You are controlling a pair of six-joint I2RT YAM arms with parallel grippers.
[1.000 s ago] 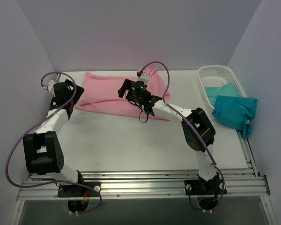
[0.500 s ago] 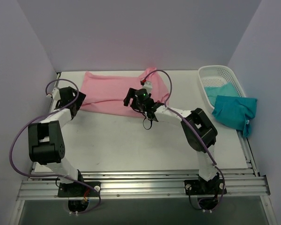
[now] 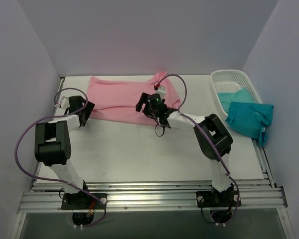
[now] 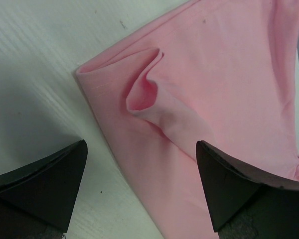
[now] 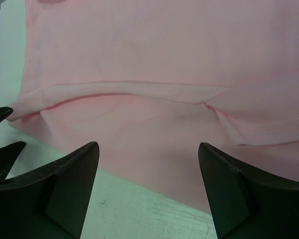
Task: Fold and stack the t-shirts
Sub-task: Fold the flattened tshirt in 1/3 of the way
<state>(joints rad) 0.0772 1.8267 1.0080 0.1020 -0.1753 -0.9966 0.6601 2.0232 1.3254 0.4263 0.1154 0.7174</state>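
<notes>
A light pink t-shirt (image 3: 114,98) lies in a long folded band across the back of the table. My left gripper (image 3: 83,107) is open at its near left corner; in the left wrist view the fingers straddle the shirt's edge (image 4: 214,84), gripper (image 4: 142,186), with a small pucker in the cloth ahead. My right gripper (image 3: 145,102) is open over the shirt's near edge around its middle, gripper (image 5: 148,184), shirt (image 5: 164,64). One teal t-shirt (image 3: 249,118) hangs over the basket's side, and another teal t-shirt (image 3: 233,94) lies inside the basket.
A white lattice basket (image 3: 229,75) stands at the back right. Walls close in the table at the left, back and right. My left gripper's fingertips (image 5: 1,149) show at the left edge of the right wrist view. Bare table (image 3: 139,149) lies in front of the shirt.
My left gripper has moved straight down to the shirt's left corner. My right gripper has shifted slightly right and nearer along the shirt's near edge.
</notes>
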